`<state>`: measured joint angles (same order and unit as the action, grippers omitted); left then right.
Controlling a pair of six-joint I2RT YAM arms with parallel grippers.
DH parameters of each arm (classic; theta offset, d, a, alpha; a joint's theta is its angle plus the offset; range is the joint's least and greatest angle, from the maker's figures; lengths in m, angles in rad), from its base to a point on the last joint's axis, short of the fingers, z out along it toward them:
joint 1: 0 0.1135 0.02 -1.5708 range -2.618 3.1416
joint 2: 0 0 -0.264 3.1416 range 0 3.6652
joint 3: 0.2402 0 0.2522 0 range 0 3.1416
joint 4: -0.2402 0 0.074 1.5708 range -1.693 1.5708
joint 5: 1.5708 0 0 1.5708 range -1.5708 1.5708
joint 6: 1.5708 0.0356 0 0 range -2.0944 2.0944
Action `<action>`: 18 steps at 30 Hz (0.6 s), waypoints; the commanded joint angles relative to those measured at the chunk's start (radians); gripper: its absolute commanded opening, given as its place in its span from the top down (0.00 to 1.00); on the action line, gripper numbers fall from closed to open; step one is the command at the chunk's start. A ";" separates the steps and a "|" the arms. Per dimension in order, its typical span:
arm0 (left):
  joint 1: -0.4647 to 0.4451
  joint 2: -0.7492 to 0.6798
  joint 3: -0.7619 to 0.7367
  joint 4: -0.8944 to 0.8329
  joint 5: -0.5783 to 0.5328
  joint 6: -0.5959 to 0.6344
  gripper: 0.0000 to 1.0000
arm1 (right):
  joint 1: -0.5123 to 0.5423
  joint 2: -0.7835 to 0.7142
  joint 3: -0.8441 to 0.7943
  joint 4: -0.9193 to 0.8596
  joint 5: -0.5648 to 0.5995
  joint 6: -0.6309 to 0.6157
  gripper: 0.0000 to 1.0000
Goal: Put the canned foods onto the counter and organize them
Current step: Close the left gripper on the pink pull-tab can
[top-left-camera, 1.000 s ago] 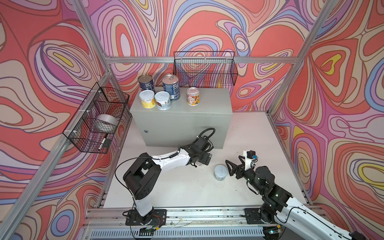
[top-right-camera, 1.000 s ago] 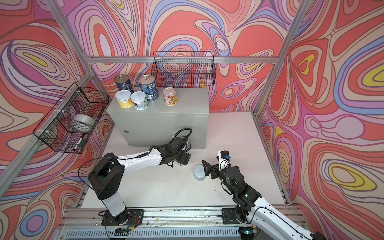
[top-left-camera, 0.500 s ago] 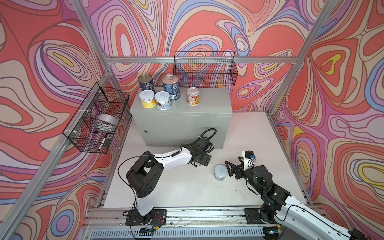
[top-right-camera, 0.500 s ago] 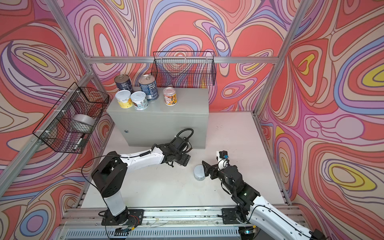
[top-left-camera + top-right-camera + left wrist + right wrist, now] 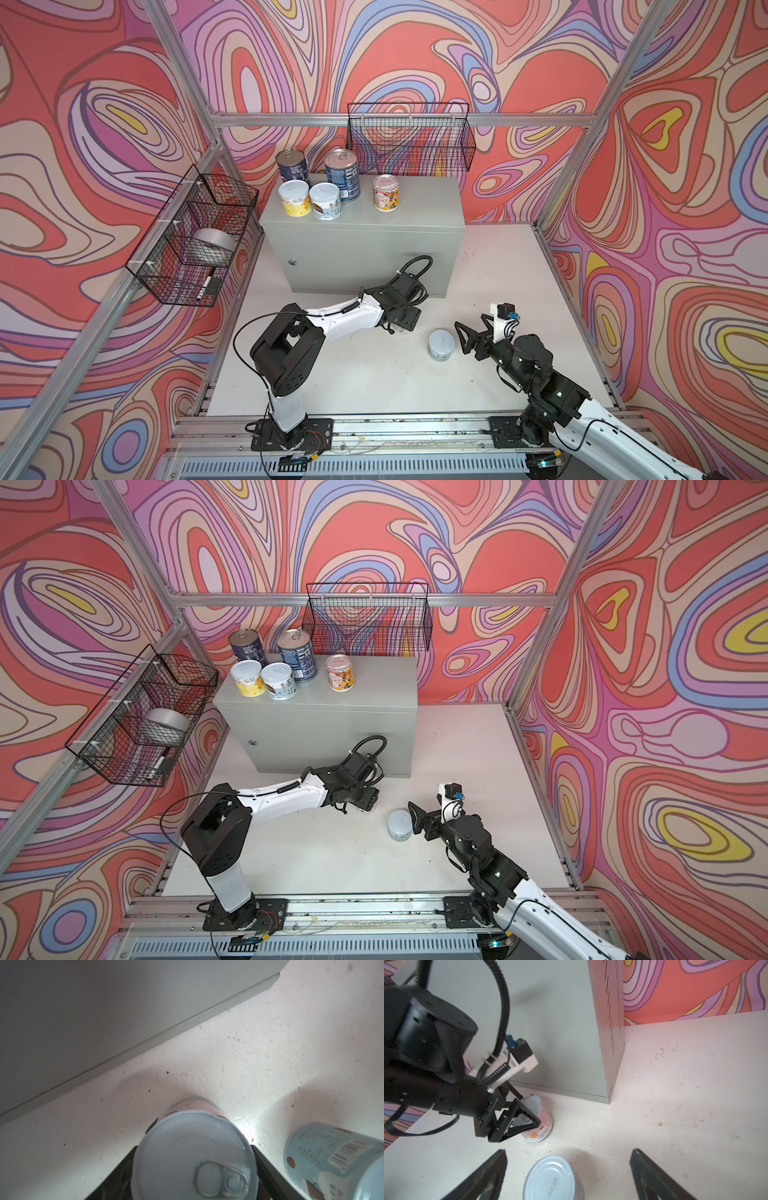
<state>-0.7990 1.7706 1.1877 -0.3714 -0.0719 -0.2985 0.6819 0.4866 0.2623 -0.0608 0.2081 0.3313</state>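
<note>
One side basket (image 5: 174, 286) holds a tape roll (image 5: 214, 246); left claw (image 5: 529, 1110) grips pink can (image 5: 542, 1126), right claw (image 5: 569, 1150) gapes.

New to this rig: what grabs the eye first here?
The loud swirl-patterned walls, then five cans standing on the grey cabinet at the back. On the white tabletop in front, the left gripper straddles a pink-labelled can, and the right gripper is open next to a pale-blue can.

A date stamp, apparently 2025/12/20, stands on the silver end of the pale-blue can (image 5: 550, 1178), at 5 o'clock from the counter (image 5: 374, 249). Its label carries a barcode (image 5: 342, 1155); the small print beside it is too blurred to read.
</note>
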 commanded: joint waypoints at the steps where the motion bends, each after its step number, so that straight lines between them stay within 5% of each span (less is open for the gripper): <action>1: -0.003 -0.095 0.015 0.028 0.019 -0.031 0.52 | -0.002 0.083 0.004 0.034 -0.053 -0.004 0.05; 10: -0.003 -0.291 -0.042 0.008 0.012 -0.091 0.53 | -0.001 0.248 0.030 0.254 -0.143 0.004 0.06; 18: 0.005 -0.436 -0.021 -0.075 -0.002 -0.131 0.51 | -0.001 0.326 0.057 0.425 -0.341 -0.065 0.05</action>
<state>-0.7986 1.3853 1.1427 -0.4347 -0.0578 -0.3946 0.6819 0.8070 0.2962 0.2443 -0.0380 0.3000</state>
